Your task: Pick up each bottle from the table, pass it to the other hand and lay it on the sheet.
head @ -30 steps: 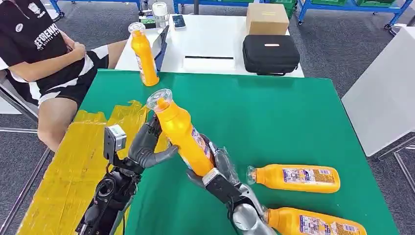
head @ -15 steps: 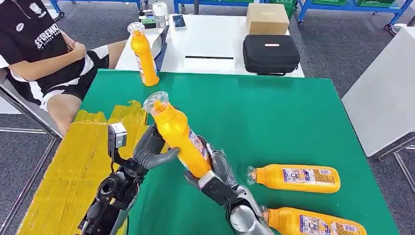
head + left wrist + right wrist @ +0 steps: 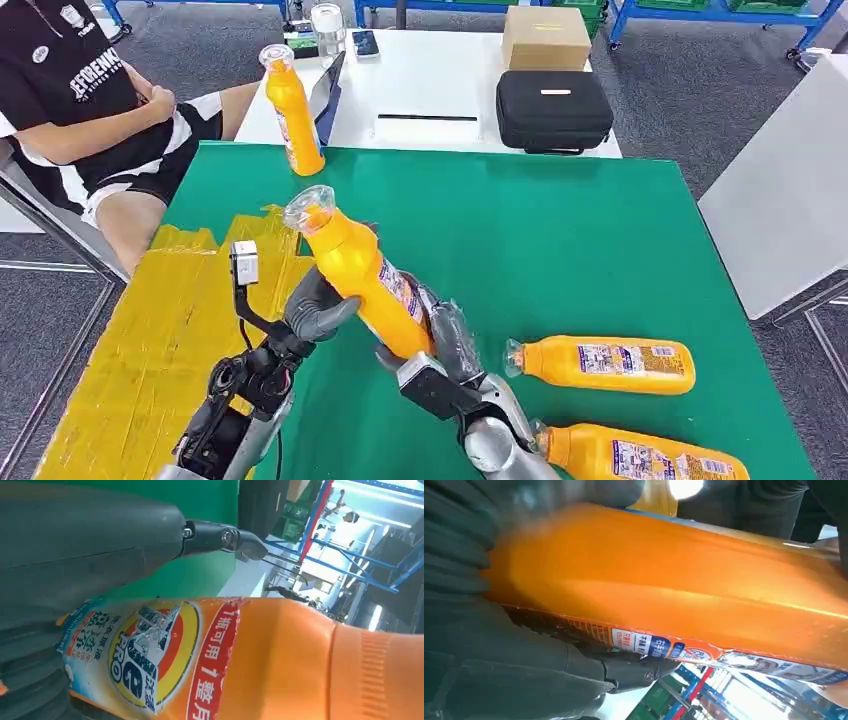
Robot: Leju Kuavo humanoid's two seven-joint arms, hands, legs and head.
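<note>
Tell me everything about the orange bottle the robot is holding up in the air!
The held bottle looks like shiny orange plastic, with a clear cap on top and a colourful printed label around its lower half. It is lifted above the green table, tilted so its cap leans towards the yellow sheet. The right hand wraps its bottom end, and the left hand touches its middle from the other side.

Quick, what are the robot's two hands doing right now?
Left hand: open around the middle of the tilted orange plastic bottle, not gripping it yet.
Right hand: holding the same bottle at its base.
</note>
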